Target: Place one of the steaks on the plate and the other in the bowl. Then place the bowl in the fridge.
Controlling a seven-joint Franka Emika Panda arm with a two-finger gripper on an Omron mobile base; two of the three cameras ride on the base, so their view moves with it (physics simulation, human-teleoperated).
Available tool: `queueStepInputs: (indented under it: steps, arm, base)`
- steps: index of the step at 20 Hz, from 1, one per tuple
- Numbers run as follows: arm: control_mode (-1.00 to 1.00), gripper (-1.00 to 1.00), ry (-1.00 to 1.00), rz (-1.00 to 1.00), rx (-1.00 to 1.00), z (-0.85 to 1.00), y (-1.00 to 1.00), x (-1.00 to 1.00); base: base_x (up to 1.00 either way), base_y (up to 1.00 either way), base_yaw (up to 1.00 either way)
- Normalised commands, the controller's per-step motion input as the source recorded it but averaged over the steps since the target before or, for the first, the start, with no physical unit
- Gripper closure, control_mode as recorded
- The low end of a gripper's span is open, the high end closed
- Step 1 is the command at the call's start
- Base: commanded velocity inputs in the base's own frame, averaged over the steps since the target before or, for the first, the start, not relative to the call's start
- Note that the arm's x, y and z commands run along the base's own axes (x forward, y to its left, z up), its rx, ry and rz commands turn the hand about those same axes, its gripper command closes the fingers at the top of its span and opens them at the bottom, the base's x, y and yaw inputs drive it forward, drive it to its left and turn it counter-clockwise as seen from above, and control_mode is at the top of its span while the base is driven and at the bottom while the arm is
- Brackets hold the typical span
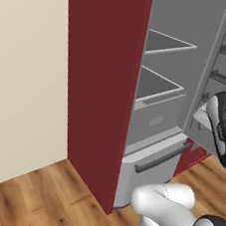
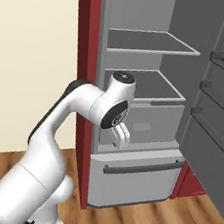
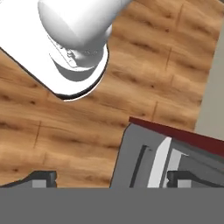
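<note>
The fridge (image 1: 99,83) stands open in front of me, dark red outside and grey inside, with two bare shelves (image 2: 151,43) and a shut lower drawer (image 2: 137,180). My gripper (image 2: 122,134) hangs in front of the fridge's left edge, just above the drawer, pointing down. In the hand view the gripper (image 3: 113,177) is open, its fingertips (image 3: 43,176) far apart with nothing between them, looking down on the floor and the fridge's base (image 3: 148,157). The steaks, the plate and the bowl are out of view.
The fridge door (image 2: 221,104) with its racks stands swung out at the right. A cream wall (image 1: 24,74) runs on the left. Wooden floor (image 1: 39,196) lies in front, and a red cabinet base (image 2: 193,186) sits low behind the door.
</note>
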Motion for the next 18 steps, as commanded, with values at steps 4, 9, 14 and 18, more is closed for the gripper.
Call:
queueStepInputs:
  steps: [4, 9, 14, 18]
  arm:
    - [-1.00, -1.00, 0.05, 0.08, 0.30, 0.15, 0.22, 0.01]
    - [-1.00, -1.00, -0.10, 0.17, -0.26, -0.06, 0.46, -0.32]
    - [-1.00, -1.00, -0.01, -0.04, -0.65, -0.26, 1.00, -0.39]
    - [-1.00, -1.00, 0.09, -0.17, -0.38, -0.03, 1.00, 0.27]
  base:
    - [0.00, 0.00, 0.00]
    - [0.00, 0.00, 0.00]
    - [0.00, 0.00, 0.00]
    - [0.00, 0.00, 0.00]
